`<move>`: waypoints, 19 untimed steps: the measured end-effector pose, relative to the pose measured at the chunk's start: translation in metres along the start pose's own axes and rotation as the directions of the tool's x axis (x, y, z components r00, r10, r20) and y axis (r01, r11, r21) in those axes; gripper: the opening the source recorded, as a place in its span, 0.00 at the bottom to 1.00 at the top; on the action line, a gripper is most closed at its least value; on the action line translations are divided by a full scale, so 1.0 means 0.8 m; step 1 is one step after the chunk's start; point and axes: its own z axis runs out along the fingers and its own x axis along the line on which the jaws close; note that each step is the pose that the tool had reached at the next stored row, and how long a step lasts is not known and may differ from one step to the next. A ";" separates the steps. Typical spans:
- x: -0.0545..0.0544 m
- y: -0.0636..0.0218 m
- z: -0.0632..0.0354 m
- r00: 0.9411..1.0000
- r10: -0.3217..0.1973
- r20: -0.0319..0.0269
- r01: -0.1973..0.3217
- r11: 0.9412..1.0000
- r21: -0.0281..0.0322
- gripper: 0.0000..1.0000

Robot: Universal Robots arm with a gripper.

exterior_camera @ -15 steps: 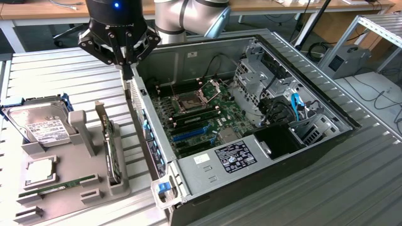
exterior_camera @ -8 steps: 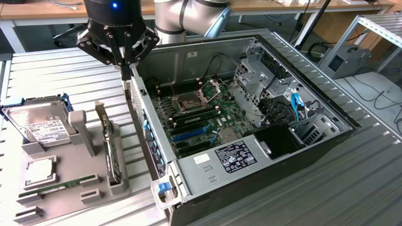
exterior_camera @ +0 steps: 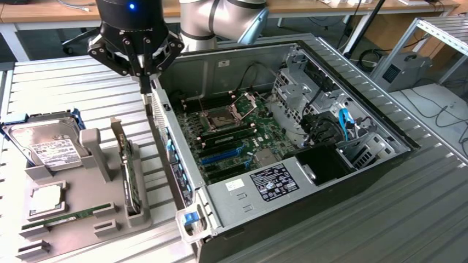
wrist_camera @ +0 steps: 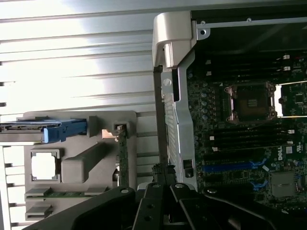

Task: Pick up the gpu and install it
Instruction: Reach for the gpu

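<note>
The gpu (exterior_camera: 130, 176) stands on its long edge in a slot of a grey holder tray (exterior_camera: 84, 186), on the exterior view's left, just beside an open computer case (exterior_camera: 212, 66). Nothing grips the card. The same tray holds a silver hard drive (exterior_camera: 45, 145) in a blue bracket, a square processor chip (exterior_camera: 47, 199) and a narrow green memory stick (exterior_camera: 69, 215). Tray and case both sit on a ribbed metal counter (exterior_camera: 66, 87).

The claw (exterior_camera: 146, 82) hangs from the arm above the case's side wall nearest the tray, well apart from the card. Its fingers are pressed together and hold nothing. The case lies on its side, with the motherboard (exterior_camera: 234, 131) and its empty processor socket (exterior_camera: 218, 119) facing up. In the wrist view, the card appears edge-on in its slot.
</note>
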 end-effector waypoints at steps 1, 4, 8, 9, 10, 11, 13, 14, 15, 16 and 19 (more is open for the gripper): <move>0.000 0.000 0.000 1.000 0.000 0.000 0.000 1.000 0.000 0.11; 0.001 0.000 0.000 1.000 0.000 0.000 0.000 1.000 0.000 0.11; 0.002 0.000 0.000 1.000 0.000 0.000 0.000 1.000 0.000 0.11; 0.003 0.000 0.000 1.000 0.000 0.000 0.000 1.000 0.000 0.11; 0.003 0.000 0.000 1.000 0.000 0.000 0.000 1.000 0.000 0.11; 0.004 0.000 0.000 1.000 0.000 0.000 0.000 1.000 0.000 0.11; 0.005 0.000 0.000 1.000 0.000 0.000 0.000 1.000 0.000 0.11; 0.005 0.000 0.000 1.000 0.000 0.000 0.000 1.000 0.000 0.11; 0.006 0.000 0.000 1.000 0.000 0.000 0.000 1.000 0.000 0.11; 0.006 0.000 0.000 1.000 0.000 0.000 0.000 1.000 0.000 0.11; 0.007 -0.001 0.001 1.000 0.000 0.000 0.000 1.000 0.000 0.11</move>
